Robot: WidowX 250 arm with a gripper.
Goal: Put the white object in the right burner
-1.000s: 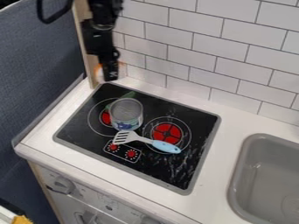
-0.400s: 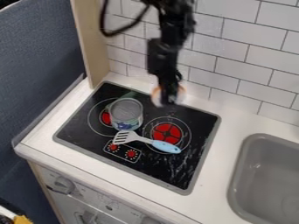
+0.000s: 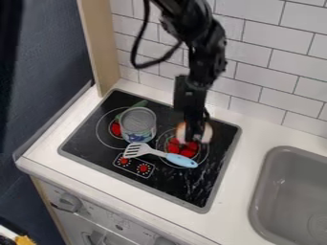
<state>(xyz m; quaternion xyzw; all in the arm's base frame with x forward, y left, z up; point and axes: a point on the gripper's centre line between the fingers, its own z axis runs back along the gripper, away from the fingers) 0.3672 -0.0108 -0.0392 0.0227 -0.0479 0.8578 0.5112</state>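
The black gripper [image 3: 195,136] hangs over the right burner [image 3: 182,146], shut on the white object [image 3: 207,133], which shows white on both sides of it with an orange edge at the left. Their lower ends overlap the burner's upper part; whether the object touches the stove cannot be told. The black stovetop [image 3: 211,179] has a second red burner [image 3: 115,128] at the left, partly covered by a pot.
A metal pot [image 3: 137,125] with a green handle stands on the left burner. A spatula [image 3: 180,160] with a light blue handle lies across the right burner's front edge. The grey sink [image 3: 290,191] is at the right, the tiled wall behind.
The arm and gripper have moved from the stove's back left corner to the right and down to the right burner, carrying the white object along. Pot and spatula have stayed put.
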